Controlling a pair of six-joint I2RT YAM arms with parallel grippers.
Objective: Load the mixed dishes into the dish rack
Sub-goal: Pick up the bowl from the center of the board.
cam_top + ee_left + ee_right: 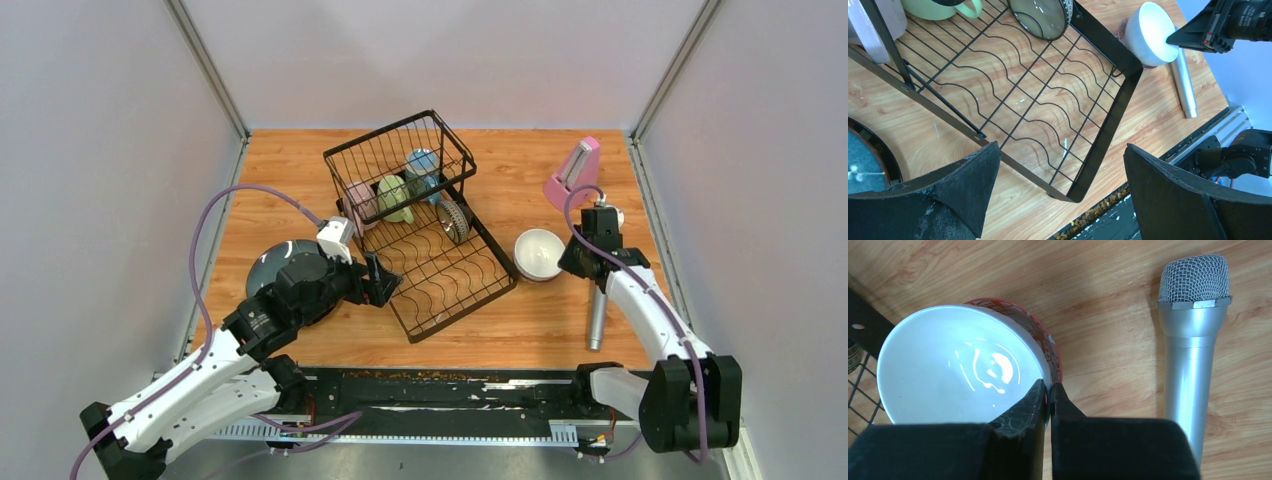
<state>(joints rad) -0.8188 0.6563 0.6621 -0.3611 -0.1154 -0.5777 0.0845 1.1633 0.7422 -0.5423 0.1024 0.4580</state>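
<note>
Two fingers (1020, 412) of the right gripper (1049, 390) pinch the white bowl (948, 365) by its rim, just beside the dish rack (1108, 112) edge. The left gripper (1060, 150) gapes wide over the rack's bare slots.

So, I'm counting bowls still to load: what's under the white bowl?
A red-patterned bowl: the white bowl sits nested inside it. Only a strip of its rim shows on one side. Its inside and base are covered, so anything further beneath cannot be seen.
</note>
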